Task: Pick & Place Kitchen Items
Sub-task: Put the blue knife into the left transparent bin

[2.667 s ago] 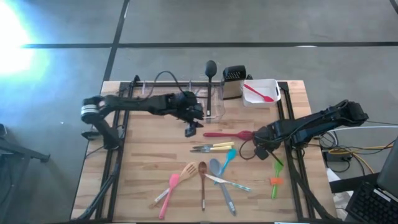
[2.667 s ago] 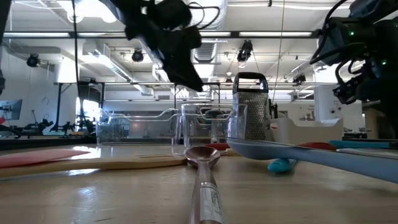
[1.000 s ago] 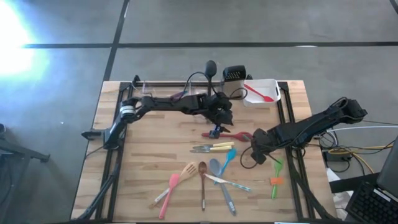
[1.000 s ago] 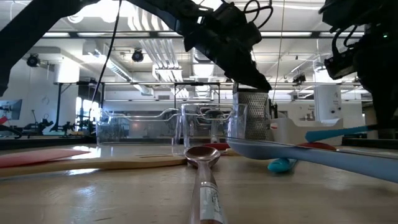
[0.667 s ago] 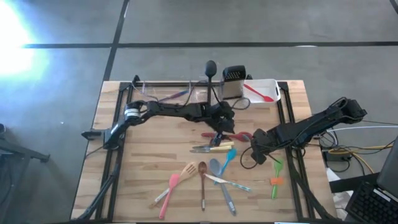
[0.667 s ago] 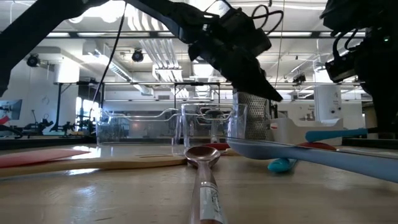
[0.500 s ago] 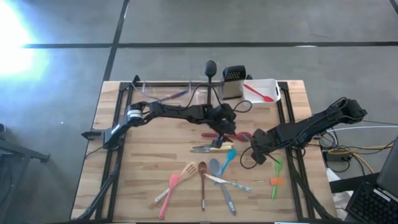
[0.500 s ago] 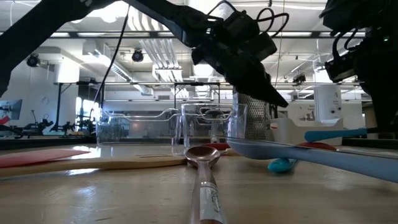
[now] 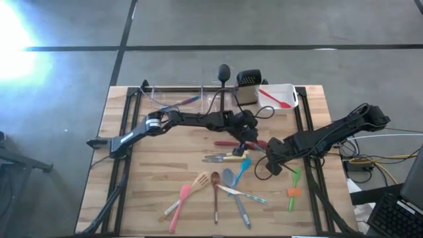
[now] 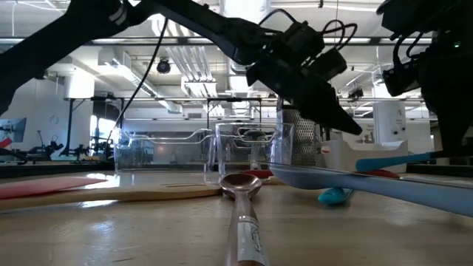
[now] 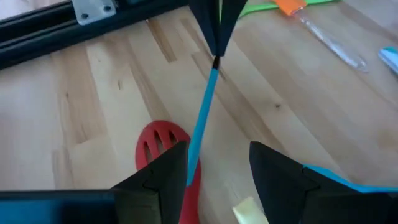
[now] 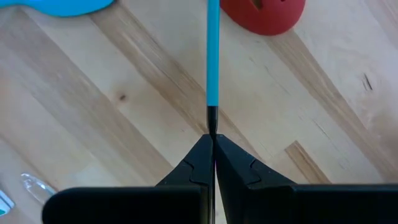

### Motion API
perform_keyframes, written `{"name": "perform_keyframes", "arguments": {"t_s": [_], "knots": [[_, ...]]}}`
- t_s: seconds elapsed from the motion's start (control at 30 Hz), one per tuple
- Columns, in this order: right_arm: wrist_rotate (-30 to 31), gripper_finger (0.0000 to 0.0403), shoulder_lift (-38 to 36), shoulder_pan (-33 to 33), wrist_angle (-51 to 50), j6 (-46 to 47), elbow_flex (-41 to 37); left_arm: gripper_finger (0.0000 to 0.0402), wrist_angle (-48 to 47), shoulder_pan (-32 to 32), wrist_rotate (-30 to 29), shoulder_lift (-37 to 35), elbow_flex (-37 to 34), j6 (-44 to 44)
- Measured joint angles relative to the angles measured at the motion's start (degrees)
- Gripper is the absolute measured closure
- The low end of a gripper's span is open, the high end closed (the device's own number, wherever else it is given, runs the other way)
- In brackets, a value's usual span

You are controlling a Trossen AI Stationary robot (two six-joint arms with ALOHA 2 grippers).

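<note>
Thin blue-handled tool is held by its dark thin end in the right gripper (image 9: 266, 162), fingers pinched tight on the tip (image 12: 212, 127); in the high view the blue spoon lies near the table (image 9: 152, 192) centre, and the low view shows the tool's handle (image 10: 392, 159) lifted off the wood. Left gripper (image 9: 246, 145) reaches across from the left side and hovers over the same spot, fingers (image 11: 155, 180) apart, with the blue handle passing between them in the left wrist view, not clamped. Red slotted spatula (image 9: 232, 143) lies on the wood right under the left gripper, head (image 11: 163, 142) visible beside the blue handle. Yellow-handled knives (image 9: 226, 157) lie just beside the blue spoon. Nearer the front edge: pink spatula (image 9: 180, 206), wooden spatula (image 9: 197, 182), dark wooden spoon (image 9: 215, 195), grey spatula (image 9: 235, 196) with a white-and-teal-handled knife (image 9: 242, 194) across it. Green-orange tools (image 9: 293, 190) sit near the right rail, well apart from the rest. At the back edge: black ladle (image 9: 223, 74) standing in a clear tub (image 9: 221, 99), another clear tub (image 9: 175, 100) to its left with a utensil inside, steel box grater (image 9: 248, 86), and white tub (image 9: 289, 92) holding a red spatula (image 9: 277, 100).
</note>
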Motion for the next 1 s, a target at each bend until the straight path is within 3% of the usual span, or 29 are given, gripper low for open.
{"name": "perform_keyframes", "arguments": {"t_s": [0.3, 0.6, 0.8, 1.0], "knots": [[0.9, 0.0395, 0.0, 0.0, 0.3, -0.4, 0.0, 0.0225, -0.9, 0.0, 0.0, 5.5, 3.7, -0.1], [1.2, 0.0395, 0.0, 0.0, 1.6, -1.7, 0.0, 0.0225, -0.4, 0.0, -2.7, 6.2, 6.7, 0.6], [1.2, 0.0395, 0.0, 0.0, 1.8, -1.9, 0.0, 0.0225, -2.0, 0.0, 1.8, 6.1, 7.0, 0.0], [1.2, 0.0395, 0.0, 0.0, 2.8, -2.1, -0.1, 0.0225, -1.5, -0.3, 1.7, 6.1, 6.9, 1.1]]}}
